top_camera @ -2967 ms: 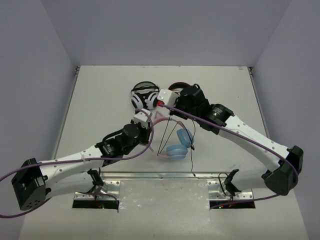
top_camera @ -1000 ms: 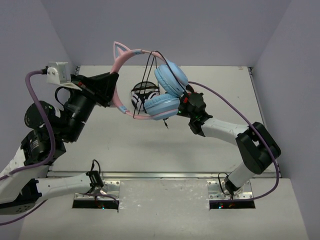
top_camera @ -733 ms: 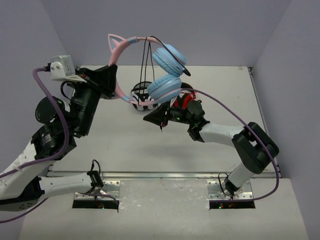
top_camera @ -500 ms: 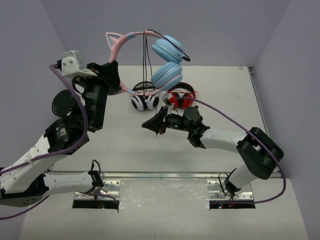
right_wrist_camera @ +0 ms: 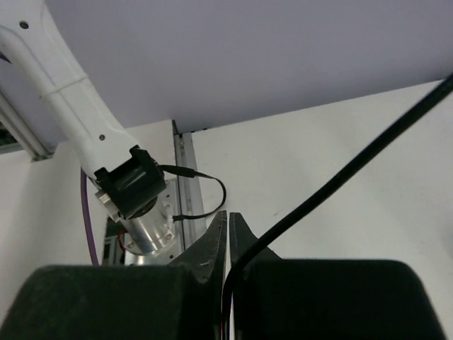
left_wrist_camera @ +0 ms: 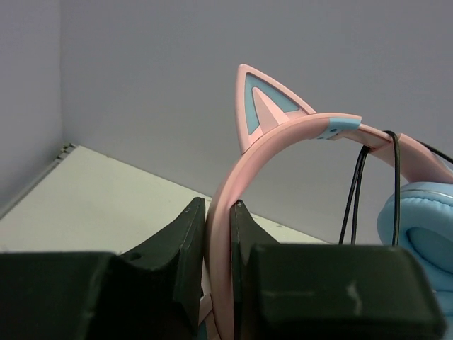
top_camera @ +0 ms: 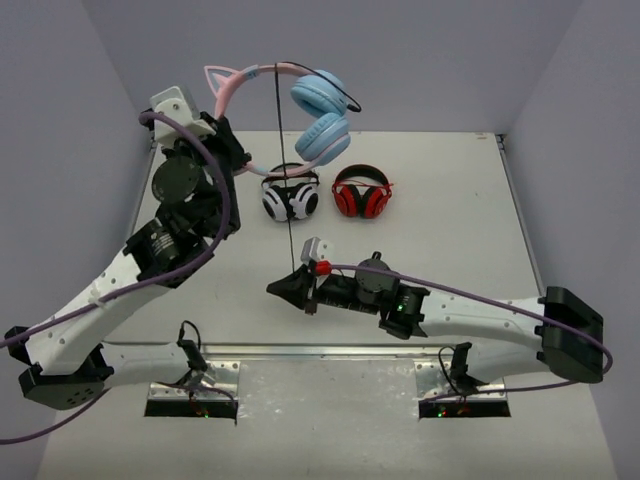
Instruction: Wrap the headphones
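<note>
Tauter cable [top_camera: 289,235], lower right gripper [top_camera: 284,289]

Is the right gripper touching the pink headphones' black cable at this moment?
Touching. In the right wrist view the black cable runs down into the slit between the shut fingers of the right gripper and is pinched there.

Nothing readable is showing in any view: no text, label, brand or number is appearing on the headphones [top_camera: 312,96] or elsewhere.
</note>
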You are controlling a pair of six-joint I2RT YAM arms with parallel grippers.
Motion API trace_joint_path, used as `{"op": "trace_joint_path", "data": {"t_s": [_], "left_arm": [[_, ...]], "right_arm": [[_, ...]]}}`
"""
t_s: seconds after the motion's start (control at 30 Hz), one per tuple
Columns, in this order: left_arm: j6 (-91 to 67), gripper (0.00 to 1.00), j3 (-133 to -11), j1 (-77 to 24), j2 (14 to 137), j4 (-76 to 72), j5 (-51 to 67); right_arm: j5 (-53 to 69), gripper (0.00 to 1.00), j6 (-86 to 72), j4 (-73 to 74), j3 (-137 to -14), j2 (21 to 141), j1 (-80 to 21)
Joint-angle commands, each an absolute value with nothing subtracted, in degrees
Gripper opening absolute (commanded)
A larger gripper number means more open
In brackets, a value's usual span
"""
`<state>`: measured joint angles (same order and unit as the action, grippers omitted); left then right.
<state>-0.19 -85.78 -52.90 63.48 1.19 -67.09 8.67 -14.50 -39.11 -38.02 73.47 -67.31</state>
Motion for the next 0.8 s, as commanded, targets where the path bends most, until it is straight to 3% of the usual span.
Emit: {"op": "trace_joint_path", "data": {"t_s": [0.0, 0.13, 0.47, 0.77], "left_arm": [[-9.8, 0.0, -86.8, -43.3, 64.1, 2.3, -63.2], [-11.8, 0.0, -81.6, -38.2, 65.4, 3.3, -60.5], [-21.6, 0.0, -61.5, -38.6, 62.6, 2.5, -59.0], [-24.1, 0.0, -38.4, -44.1, 55.3, -6.8, -56.8]], "right_arm": [[0.9, 0.01, -6.2, -28.7, -41.4, 70.8, -72.1], [0.1, 0.01, -2.9, -21.0, -45.9, 70.8, -75.1], [-6.9, 0.01, 9.9, -2.7, -58.3, 73.7, -75.3], [4.3, 0.01, 26.7, 16.6, -64.4, 71.9, -70.5]]}}
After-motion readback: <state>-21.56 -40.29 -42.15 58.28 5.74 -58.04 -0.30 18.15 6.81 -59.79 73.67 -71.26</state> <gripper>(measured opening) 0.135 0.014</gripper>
